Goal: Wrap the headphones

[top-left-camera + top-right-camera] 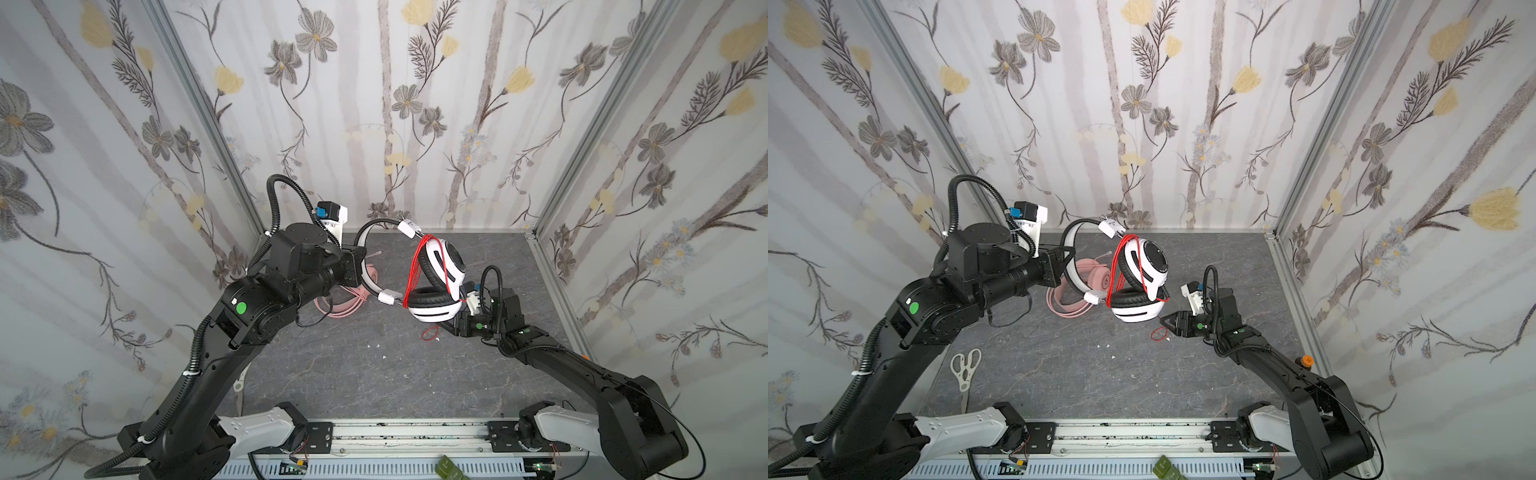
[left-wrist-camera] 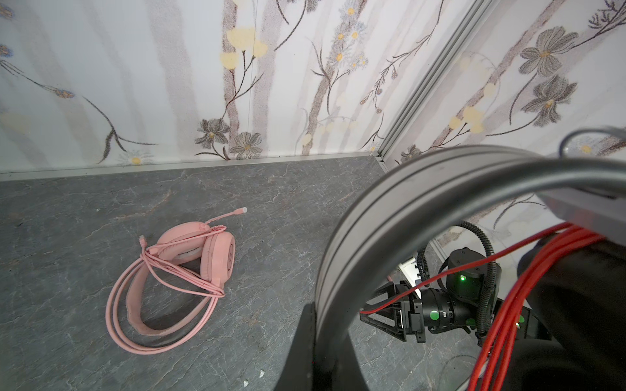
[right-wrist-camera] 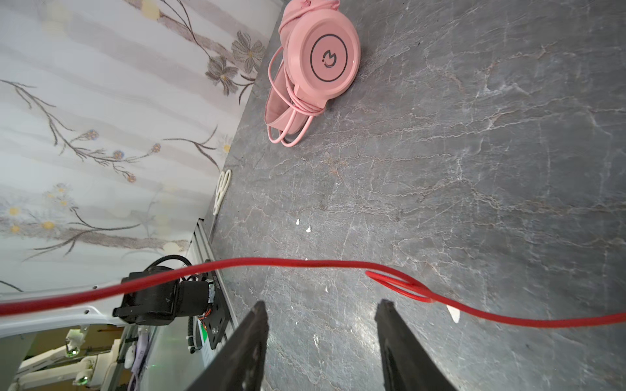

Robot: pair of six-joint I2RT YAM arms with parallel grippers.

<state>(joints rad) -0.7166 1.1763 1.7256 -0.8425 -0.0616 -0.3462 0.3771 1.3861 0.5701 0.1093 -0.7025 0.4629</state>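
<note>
Your left gripper (image 1: 1068,259) is clamped on the band of the white-and-black headset (image 1: 1142,266), held above the table (image 1: 1100,374), with the red cable (image 1: 1115,270) looped over its earcups. On your right gripper (image 3: 321,304) the jaws stand apart (the cable's loose tail crosses just beyond the tips). The pink headset (image 2: 189,257) lies on the table, its cable wound round it.

Left arm (image 1: 892,353) comes in from near left, raised, forearm level and aimed at centre. Left tool (image 1: 1068,254) is clamped tight on the band of the white-and-black headset (image 1: 1138,313), which hangs clear of the bench (image 1: 1100,374). Right arm (image 1: 1287,374) stretches low from near right. Right tool (image 3: 321,304) points left just above the bench, jaws parted, nothing between them.
</note>
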